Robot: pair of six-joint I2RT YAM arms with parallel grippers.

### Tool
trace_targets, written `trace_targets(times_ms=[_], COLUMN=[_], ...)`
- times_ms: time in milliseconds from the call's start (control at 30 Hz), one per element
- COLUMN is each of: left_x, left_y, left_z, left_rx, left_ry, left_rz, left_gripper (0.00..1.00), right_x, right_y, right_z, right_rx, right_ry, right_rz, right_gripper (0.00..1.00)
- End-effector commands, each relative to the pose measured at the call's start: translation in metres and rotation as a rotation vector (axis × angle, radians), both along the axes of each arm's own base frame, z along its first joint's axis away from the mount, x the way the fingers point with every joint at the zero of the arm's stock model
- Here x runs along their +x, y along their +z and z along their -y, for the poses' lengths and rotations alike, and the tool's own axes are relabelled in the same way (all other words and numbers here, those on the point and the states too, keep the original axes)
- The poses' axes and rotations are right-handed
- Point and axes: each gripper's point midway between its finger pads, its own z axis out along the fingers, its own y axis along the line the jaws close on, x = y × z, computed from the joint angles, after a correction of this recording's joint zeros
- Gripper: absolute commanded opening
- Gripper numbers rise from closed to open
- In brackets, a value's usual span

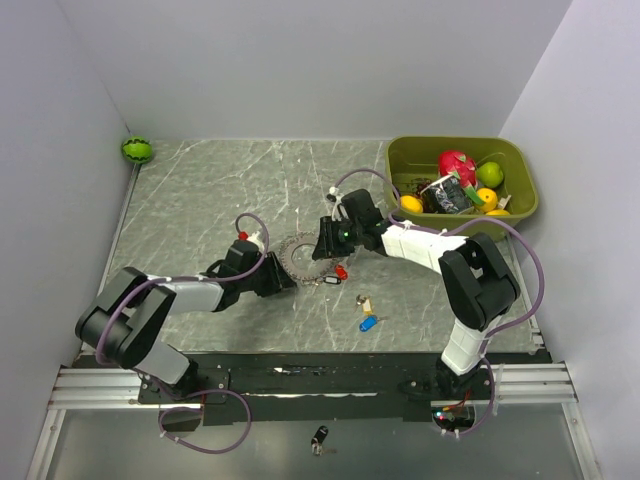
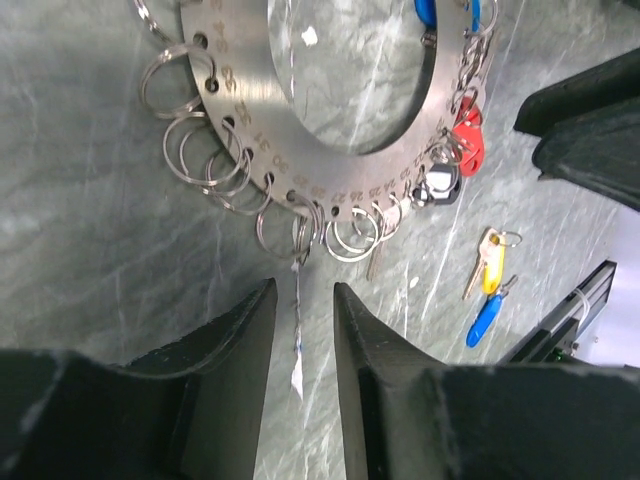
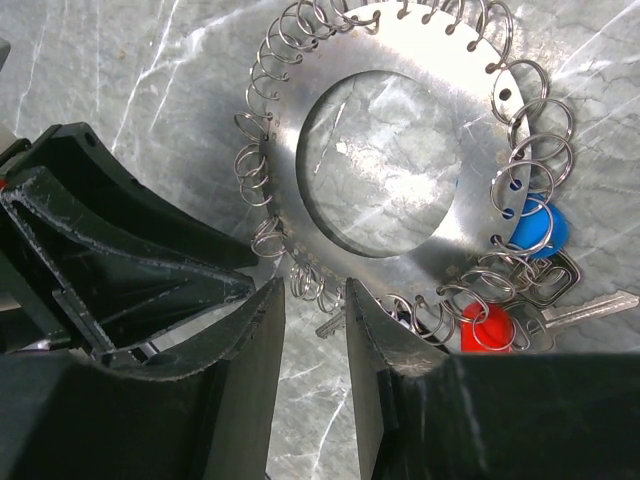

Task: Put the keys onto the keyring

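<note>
The keyring (image 1: 298, 256) lies flat mid-table, a grey metal disc (image 2: 245, 90) with a hole in the centre and many small split rings round its edge. A red-headed key (image 3: 487, 325) and a blue-headed key (image 3: 535, 228) hang on it. A yellow-headed key (image 2: 490, 265) and another blue key (image 2: 485, 318) lie loose on the table nearby. My left gripper (image 2: 305, 320) is open at the disc's near-left edge, with a thin white mark in the tabletop between its fingers, untouched. My right gripper (image 3: 315, 300) stands open at the opposite edge, over split rings and a small silver key tip (image 3: 332, 322).
A green bin (image 1: 520, 165) of toy fruit stands at the back right. A small green watermelon ball (image 1: 137, 150) rests in the back-left corner. A black fob (image 1: 320, 437) lies below the table's front rail. Walls close in both sides.
</note>
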Motion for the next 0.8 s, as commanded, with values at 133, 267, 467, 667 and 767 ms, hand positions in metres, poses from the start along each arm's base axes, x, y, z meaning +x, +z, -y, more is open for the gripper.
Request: trace_targets(times_ms=[133, 267, 467, 667, 767], left_x=[0.013, 0.014, 0.019, 0.025, 0.028], left_y=[-0.008, -0.014, -0.016, -0.018, -0.016], left_z=[0.001, 0.002, -0.003, -0.008, -0.007], left_rx=[-0.002, -0.002, 0.031, 0.062, 0.07], left_ry=[0.068, 0.076, 0.11, 0.132, 0.126], left_rz=[0.016, 0.003, 0.019, 0.046, 0.072], left_gripper=[0.31, 0.29, 0.28, 0.24, 0.23], right_x=[0.004, 0.006, 0.003, 0.003, 0.002], right_y=[0.019, 0.02, 0.02, 0.021, 0.022], right_z=[-0.002, 0.001, 0.0, -0.002, -0.002], right_rx=[0.043, 0.033, 0.04, 0.051, 0.056], right_ry=[0.012, 0.002, 0.006, 0.019, 0.021], right_rz=[0.045, 0.052, 0.044, 0.041, 0.043], right_gripper=[0.38, 0.38, 0.39, 0.38, 0.38])
